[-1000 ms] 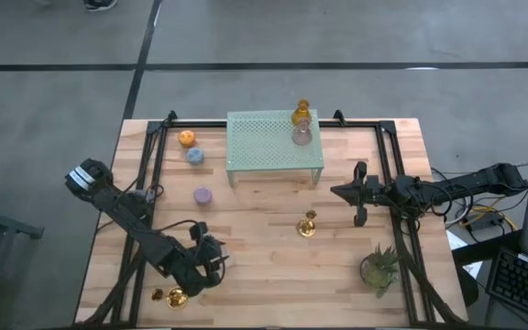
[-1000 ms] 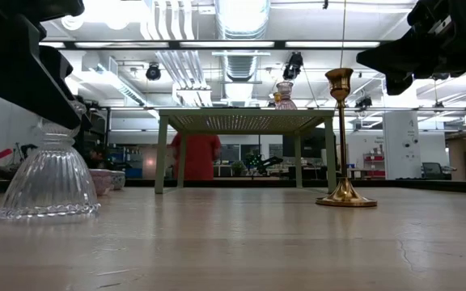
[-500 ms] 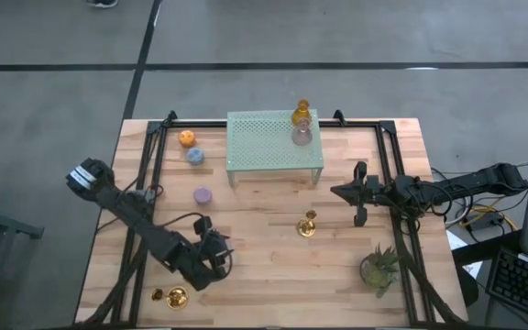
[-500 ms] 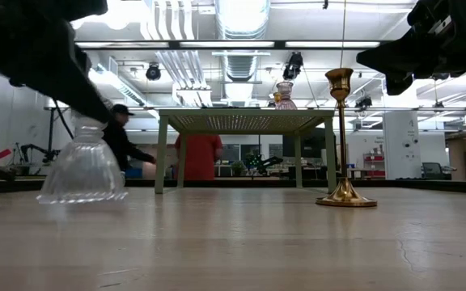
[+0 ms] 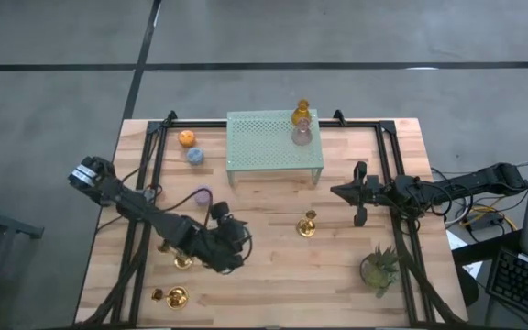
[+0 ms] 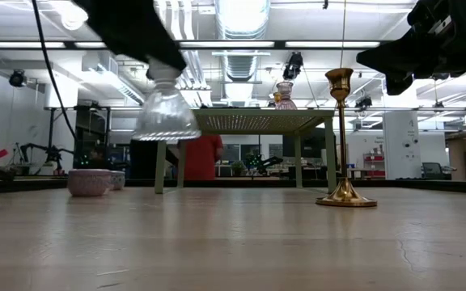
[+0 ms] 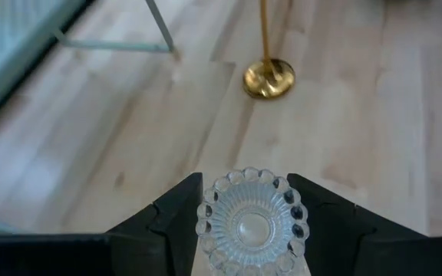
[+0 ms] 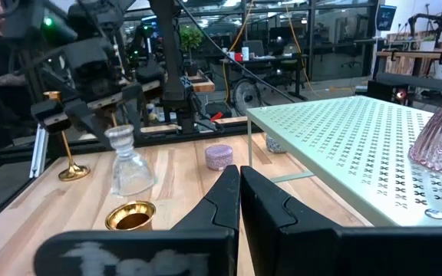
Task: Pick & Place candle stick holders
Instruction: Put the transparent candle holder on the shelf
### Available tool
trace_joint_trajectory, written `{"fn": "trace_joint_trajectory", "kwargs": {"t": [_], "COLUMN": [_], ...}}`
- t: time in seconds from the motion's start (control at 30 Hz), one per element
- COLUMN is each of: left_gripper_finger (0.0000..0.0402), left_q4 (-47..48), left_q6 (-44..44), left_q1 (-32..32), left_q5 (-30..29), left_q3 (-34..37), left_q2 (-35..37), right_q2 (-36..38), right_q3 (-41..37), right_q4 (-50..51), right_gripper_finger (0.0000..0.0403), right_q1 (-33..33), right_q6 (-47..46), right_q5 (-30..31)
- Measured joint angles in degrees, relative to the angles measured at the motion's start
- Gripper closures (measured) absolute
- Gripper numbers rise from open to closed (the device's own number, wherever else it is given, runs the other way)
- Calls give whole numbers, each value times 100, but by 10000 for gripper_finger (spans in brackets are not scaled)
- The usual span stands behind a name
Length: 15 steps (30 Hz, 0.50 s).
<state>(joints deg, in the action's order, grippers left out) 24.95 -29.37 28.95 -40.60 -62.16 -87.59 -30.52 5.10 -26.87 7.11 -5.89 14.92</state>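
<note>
My left gripper (image 5: 229,241) is shut on a clear ribbed glass candle holder (image 6: 166,113), held above the table's near-left middle; the holder also shows in the left wrist view (image 7: 252,226) and the right wrist view (image 8: 130,169). A gold stemmed holder (image 5: 308,225) stands on its round base right of it. An amber holder (image 5: 301,115) and a pinkish glass one (image 5: 302,136) stand on the pale green mesh rack (image 5: 264,137). My right gripper (image 5: 337,192) is shut and empty, at the right, clear of the table. My left gripper pinches the clear holder's narrow upper part (image 6: 163,74) between its two fingers (image 7: 181,218), which come from above, at a slant. The flared ribbed skirt (image 7: 281,230) hangs upright below the fingers, lifted clear of the table.
Orange (image 5: 186,138), blue (image 5: 194,156) and purple (image 5: 203,194) cups sit on the table's left. More gold holders (image 5: 177,295) stand at the near left. A small potted plant (image 5: 380,266) stands at the near right. Black rails run along both sides.
My left gripper has risen and gone toward the table's right and far edges, carrying the clear holder. The holder stood on the table a second ago, came off it, and now hangs well above the tabletop, still upright.
</note>
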Motion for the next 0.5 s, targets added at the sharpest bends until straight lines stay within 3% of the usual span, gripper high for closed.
{"fn": "trace_joint_trajectory", "kwargs": {"t": [0.5], "left_gripper_finger": [213], "left_q4": [574], "left_q6": [1402], "left_q1": [-1510], "left_q5": [349], "left_q3": [-1089], "left_q2": [312], "right_q2": [0], "right_q3": [0], "right_q4": [-1], "right_gripper_finger": [394], "right_q1": [-2], "right_q6": [4], "right_q5": [1]}}
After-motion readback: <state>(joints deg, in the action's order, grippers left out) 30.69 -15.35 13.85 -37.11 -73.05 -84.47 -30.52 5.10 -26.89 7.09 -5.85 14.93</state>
